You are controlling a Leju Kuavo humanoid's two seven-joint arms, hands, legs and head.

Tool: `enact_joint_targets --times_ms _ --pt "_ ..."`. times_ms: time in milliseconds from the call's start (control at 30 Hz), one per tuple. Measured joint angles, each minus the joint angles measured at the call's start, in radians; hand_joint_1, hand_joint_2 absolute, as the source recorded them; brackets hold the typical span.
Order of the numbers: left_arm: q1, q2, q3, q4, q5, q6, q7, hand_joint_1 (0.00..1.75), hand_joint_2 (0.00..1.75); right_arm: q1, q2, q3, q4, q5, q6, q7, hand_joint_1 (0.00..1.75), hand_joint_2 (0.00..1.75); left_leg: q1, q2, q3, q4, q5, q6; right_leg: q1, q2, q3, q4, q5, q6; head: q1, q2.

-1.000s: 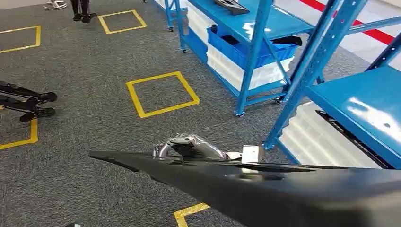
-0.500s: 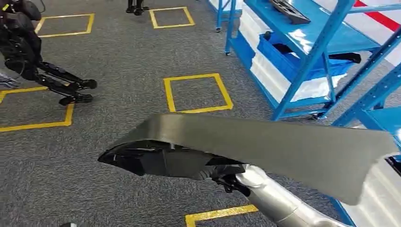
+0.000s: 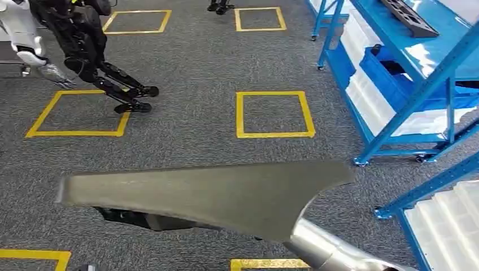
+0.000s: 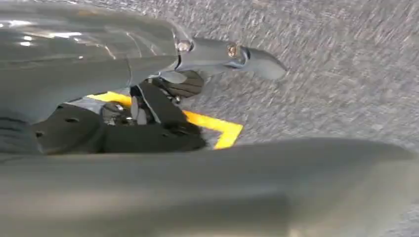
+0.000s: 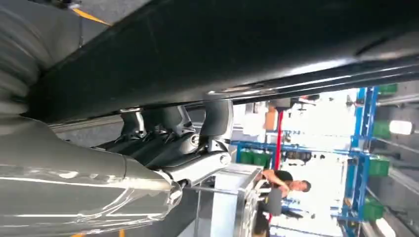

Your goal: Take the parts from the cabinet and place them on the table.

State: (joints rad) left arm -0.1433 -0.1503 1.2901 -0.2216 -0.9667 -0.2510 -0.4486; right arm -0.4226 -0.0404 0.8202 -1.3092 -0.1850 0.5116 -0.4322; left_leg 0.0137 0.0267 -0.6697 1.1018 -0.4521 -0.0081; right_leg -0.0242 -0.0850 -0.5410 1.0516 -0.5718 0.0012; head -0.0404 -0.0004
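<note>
**Op:** Over the grey carpet floor (image 3: 186, 68), out in front of my chest, I'm carrying the part (image 3: 214, 195). It's lying roughly level above the yellow floor squares (image 3: 274, 114), w/ the blue racks (image 3: 418, 73) off to my right side.

**Sup:** Which step are you in?

**Op:** Transport, I reckon. The part's off the cabinet and not yet on any table; I'm not seeing a table from the head cam. Next move calls for finding the table, squaring up to it and keeping the panel level while walking, since it's wide and could clip a rack upright.

**Sup:** Hands?

**Op:** Right arm (image 3: 327, 251) is running up under the part. In the right wrist cam the right hand (image 5: 197, 143) is sitting against the underside, fingers (image 5: 217, 121) curled up to the edge, so I'm calling it holding. Left hand (image 4: 148, 113) is in the left wrist cam, tucked under the panel, but whether its fingers are clamping or just supporting, can't tell.

**Sup:** Describe the part.

**Op:** Long, flat moulded panel, dark grey to black, matte on top, broad at one end and tapering to a narrow tip, w/ black ribbing underneath. Another robot (image 3: 85, 45) is standing far left.
</note>
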Motion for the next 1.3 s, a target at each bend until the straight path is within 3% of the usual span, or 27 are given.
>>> enact_joint_targets --times_ms 33,100,167,200,233,267,333,367,433,500,533,567,667,700,767,833,867,900,933,1000,1033,1067,1100,1200,1233,1267,1300 --pt "-0.002 0.000 -0.001 0.000 0.000 0.000 0.000 0.00 1.75 -0.003 0.000 0.001 -0.001 -0.003 0.000 -0.001 1.75 1.75 -0.013 0.042 0.014 -0.019 -0.017 -0.001 0.003 -0.009 0.005 -0.002 -0.005 0.006 0.000 0.000" --pt "-0.006 0.000 -0.003 0.000 0.000 0.000 0.001 0.00 1.75 -0.009 0.000 0.003 -0.004 -0.011 0.000 -0.002 1.75 1.75 -0.023 0.037 0.017 -0.036 -0.024 0.014 0.007 -0.027 0.007 -0.003 -0.012 0.018 0.000 0.000" --pt "0.003 0.004 -0.003 0.000 0.005 0.002 0.001 0.00 1.75 -0.016 0.007 0.008 -0.007 -0.013 0.000 -0.002 1.75 1.75 -0.030 0.014 0.019 -0.042 -0.029 0.026 0.003 -0.051 0.021 -0.013 -0.018 0.030 0.000 0.000" --pt "0.005 0.005 -0.003 0.000 0.009 0.003 0.001 0.00 1.75 -0.019 0.011 0.008 -0.014 -0.014 0.000 -0.001 1.75 1.75 -0.019 0.005 0.030 -0.052 -0.025 0.033 -0.003 -0.034 0.027 -0.010 -0.028 0.037 0.000 0.000" --pt "0.005 0.006 -0.003 0.000 0.013 0.003 0.000 0.00 1.75 -0.024 0.011 0.009 -0.016 -0.015 0.000 -0.001 1.75 1.75 -0.019 -0.004 0.034 -0.054 -0.028 0.037 -0.003 0.023 0.020 0.015 -0.040 0.034 0.001 0.000" --pt "-0.001 0.007 -0.003 0.000 0.014 0.003 0.000 0.00 1.75 -0.027 0.012 0.010 -0.019 -0.015 0.000 -0.002 1.75 1.75 -0.019 -0.013 0.038 -0.054 -0.030 0.046 -0.002 0.058 -0.010 0.075 -0.070 0.030 0.003 0.000" --pt "-0.004 0.007 -0.003 0.000 0.013 0.002 0.000 0.00 1.75 -0.021 0.008 0.012 -0.018 -0.015 0.001 0.000 1.75 1.75 -0.021 -0.042 0.047 -0.054 -0.036 0.054 0.002 0.079 -0.102 0.237 -0.128 0.026 0.003 0.000" --pt "-0.001 0.007 -0.003 0.000 0.013 0.003 0.000 0.00 1.75 -0.018 0.008 0.014 -0.018 -0.015 0.001 0.000 1.75 1.75 -0.022 -0.056 0.051 -0.053 -0.039 0.056 0.005 0.081 -0.140 0.286 -0.128 0.025 0.003 0.000" --pt "0.004 0.007 -0.003 0.000 0.013 0.005 0.000 0.00 1.75 -0.017 0.008 0.017 -0.018 -0.018 0.000 0.000 1.75 1.75 -0.023 -0.085 0.060 -0.053 -0.045 0.055 0.007 0.084 -0.149 0.247 -0.063 0.021 0.003 0.000" --pt "0.007 0.008 -0.003 0.000 0.013 0.008 0.000 0.00 1.75 -0.018 0.008 0.021 -0.018 -0.021 0.001 0.000 1.75 1.75 -0.023 -0.117 0.074 -0.052 -0.053 0.051 0.008 0.105 -0.097 0.087 0.048 0.014 0.003 0.000" --pt "0.009 0.007 -0.003 0.000 0.013 0.009 0.000 0.00 1.75 -0.017 0.008 0.023 -0.017 -0.022 0.000 0.000 1.75 1.75 -0.019 -0.128 0.074 -0.052 -0.056 0.048 0.006 0.162 -0.081 0.035 0.066 0.011 0.003 0.000" --pt "0.010 0.008 -0.003 0.000 0.013 0.009 0.000 0.00 1.75 -0.016 0.008 0.024 -0.017 -0.023 0.001 0.000 1.75 1.75 -0.022 -0.144 0.070 -0.046 -0.060 0.042 0.003 0.174 -0.070 0.007 0.061 0.012 0.002 0.000" --pt "0.030 0.008 -0.003 0.000 0.013 0.011 0.000 0.00 1.75 -0.015 0.010 0.027 -0.017 -0.029 0.001 0.001 1.75 1.75 -0.008 -0.171 0.062 -0.055 -0.057 0.023 0.012 0.151 -0.064 0.002 0.053 0.006 0.002 0.000" --pt "0.034 0.012 -0.003 0.000 0.014 0.011 0.000 0.00 1.75 -0.015 0.014 0.027 -0.017 -0.029 0.001 0.001 1.75 1.75 -0.011 -0.178 0.064 -0.053 -0.062 0.019 0.001 0.134 -0.056 -0.011 0.056 0.001 0.002 0.000" --pt "0.032 0.010 -0.003 0.000 0.015 0.011 -0.001 0.00 1.75 -0.016 0.017 0.027 -0.016 -0.030 0.002 0.001 1.75 1.75 -0.016 -0.081 0.033 0.009 -0.098 0.007 0.001 0.103 -0.043 -0.018 0.051 -0.009 -0.001 0.000" --pt "0.026 0.010 -0.003 0.000 0.015 0.011 0.000 0.00 1.75 -0.015 0.016 0.029 -0.008 -0.030 0.003 0.003 1.75 1.75 -0.006 -0.049 -0.048 0.152 -0.154 -0.005 0.004 0.068 -0.035 -0.018 0.043 -0.012 -0.001 0.000" --pt "0.027 0.010 -0.003 0.000 0.016 0.010 0.001 0.00 1.75 -0.015 0.016 0.031 -0.003 -0.031 0.003 0.007 1.75 1.75 -0.002 -0.044 -0.082 0.209 -0.166 -0.011 0.003 0.053 -0.033 -0.018 0.038 -0.012 -0.001 0.000" --pt "0.029 0.010 -0.003 0.000 0.016 0.010 0.003 0.00 1.75 -0.015 0.016 0.034 0.000 -0.032 0.003 0.009 1.75 1.75 0.004 -0.041 -0.097 0.224 -0.155 -0.016 0.003 0.038 -0.029 -0.017 0.034 -0.010 -0.001 0.000" --pt "0.032 0.010 -0.003 0.000 0.016 0.009 0.007 0.00 1.75 -0.015 0.016 0.035 0.003 -0.032 0.003 0.011 1.75 1.75 0.009 -0.037 -0.087 0.189 -0.121 -0.021 0.002 0.024 -0.023 -0.017 0.028 -0.006 -0.001 0.000" --pt "0.034 0.010 -0.003 0.000 0.018 0.007 0.011 0.00 1.75 -0.016 0.017 0.037 0.008 -0.034 0.005 0.012 1.75 1.75 0.014 -0.009 -0.013 0.030 -0.024 -0.026 0.000 -0.001 -0.005 -0.017 0.015 0.003 -0.001 0.000" --pt "0.034 0.010 -0.003 0.000 0.018 0.006 0.016 0.00 1.75 -0.017 0.017 0.039 0.008 -0.037 0.006 0.012 1.75 1.75 0.013 0.034 0.017 -0.037 -0.003 -0.025 0.001 -0.011 0.004 -0.017 0.007 0.010 -0.001 0.000" --pt "0.033 0.009 -0.003 0.001 0.022 0.005 0.023 0.00 1.75 -0.018 0.016 0.039 0.009 -0.040 0.008 0.012 1.75 1.75 -0.006 0.061 0.023 -0.042 -0.017 -0.019 0.009 -0.019 0.006 -0.016 0.002 0.017 -0.002 0.000" --pt "0.032 0.008 -0.003 0.001 0.027 0.003 0.026 0.00 1.75 -0.020 0.016 0.040 0.011 -0.044 0.009 0.012 1.75 1.75 -0.005 0.055 0.021 -0.040 -0.020 -0.001 0.009 -0.023 0.010 -0.017 -0.002 0.023 0.000 0.000" --pt "0.044 0.009 0.005 0.000 0.039 0.010 0.056 0.00 1.75 -0.028 0.024 0.047 0.013 -0.061 0.016 0.012 1.75 1.75 -0.014 0.023 0.026 -0.045 -0.028 0.023 0.001 -0.057 0.032 -0.027 -0.014 0.044 0.000 0.000" --pt "0.047 0.010 0.008 0.000 0.043 0.013 0.066 0.00 1.75 -0.031 0.026 0.049 0.015 -0.065 0.019 0.012 1.75 1.75 -0.008 0.013 0.033 -0.050 -0.026 0.031 -0.003 -0.017 0.034 -0.013 -0.028 0.046 0.001 0.000" --pt "0.045 0.010 0.010 0.000 0.047 0.023 0.079 0.00 1.75 -0.034 0.028 0.051 0.015 -0.068 0.023 0.011 1.75 1.75 -0.007 0.005 0.035 -0.051 -0.028 0.038 -0.003 0.031 0.015 0.027 -0.051 0.042 0.000 0.000" --pt "0.042 0.010 0.012 0.000 0.050 0.027 0.090 0.00 1.75 -0.032 0.028 0.052 0.017 -0.069 0.024 0.011 1.75 1.75 -0.007 -0.009 0.037 -0.051 -0.030 0.045 -0.003 0.059 -0.022 0.102 -0.089 0.038 0.004 0.000"
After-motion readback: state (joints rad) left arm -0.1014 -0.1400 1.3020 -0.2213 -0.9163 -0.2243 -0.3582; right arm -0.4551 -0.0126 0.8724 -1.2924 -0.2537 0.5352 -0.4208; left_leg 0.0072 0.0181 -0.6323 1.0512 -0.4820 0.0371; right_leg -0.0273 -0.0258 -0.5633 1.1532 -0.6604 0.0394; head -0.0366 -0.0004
